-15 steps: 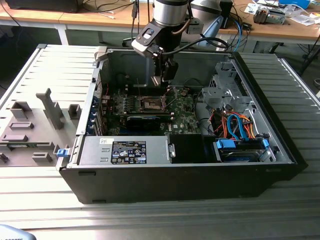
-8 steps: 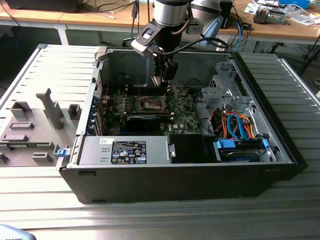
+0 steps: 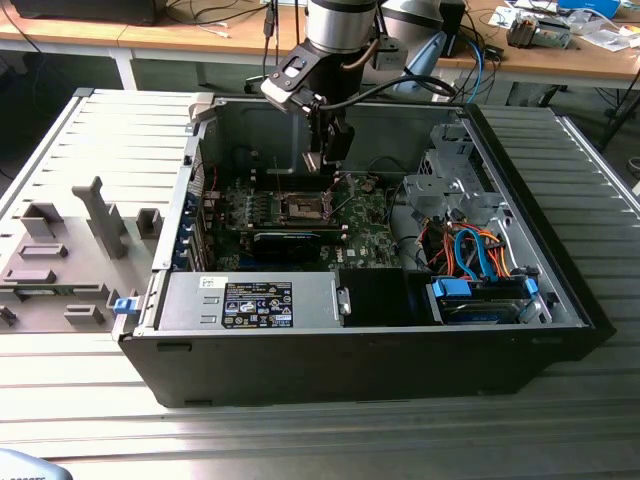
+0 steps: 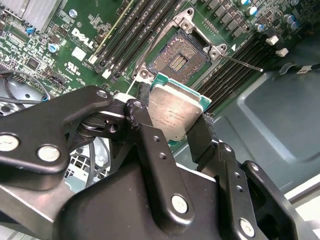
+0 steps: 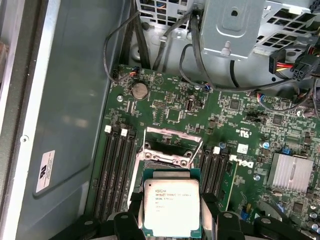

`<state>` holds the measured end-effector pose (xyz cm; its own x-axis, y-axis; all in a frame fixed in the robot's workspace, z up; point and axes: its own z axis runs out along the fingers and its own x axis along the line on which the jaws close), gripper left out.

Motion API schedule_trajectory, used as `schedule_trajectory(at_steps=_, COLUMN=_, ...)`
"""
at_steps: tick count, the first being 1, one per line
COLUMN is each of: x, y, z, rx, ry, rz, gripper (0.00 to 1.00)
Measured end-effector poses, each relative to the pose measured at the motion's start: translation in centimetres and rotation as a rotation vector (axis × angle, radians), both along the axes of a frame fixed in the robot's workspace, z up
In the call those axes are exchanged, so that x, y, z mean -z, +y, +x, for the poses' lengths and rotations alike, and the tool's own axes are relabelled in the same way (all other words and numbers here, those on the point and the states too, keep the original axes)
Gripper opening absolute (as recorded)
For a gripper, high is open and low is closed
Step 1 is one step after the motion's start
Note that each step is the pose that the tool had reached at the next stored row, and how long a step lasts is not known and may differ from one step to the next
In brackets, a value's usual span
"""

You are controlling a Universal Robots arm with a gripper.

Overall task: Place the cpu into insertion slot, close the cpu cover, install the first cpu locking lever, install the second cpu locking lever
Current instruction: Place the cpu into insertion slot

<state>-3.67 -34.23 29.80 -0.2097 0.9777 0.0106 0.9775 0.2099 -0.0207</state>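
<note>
My gripper is shut on the cpu, a silver-topped square chip with a green edge, pinched on two opposite sides by the black fingers. The chip hangs above the green board, apart from the insertion slot, whose brownish pin field lies bare inside its silvery rim. In the first wrist view the cpu cover stands tilted up past the chip. A thin lever rod sticks out beside the socket. In the exterior view my gripper hovers over the insertion slot inside the open computer case.
Long black memory slots flank the socket on both sides. A drive cage with orange and blue cables fills the case towards the exterior view's right. A grey supply box sits in front. Grey fixtures stand outside the case.
</note>
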Motion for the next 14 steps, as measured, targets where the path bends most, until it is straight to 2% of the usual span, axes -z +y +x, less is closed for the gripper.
schedule_trajectory(at_steps=14, x=0.04, y=0.0, z=0.0, rx=0.019, ry=0.0001, rz=-0.0001, gripper=0.55)
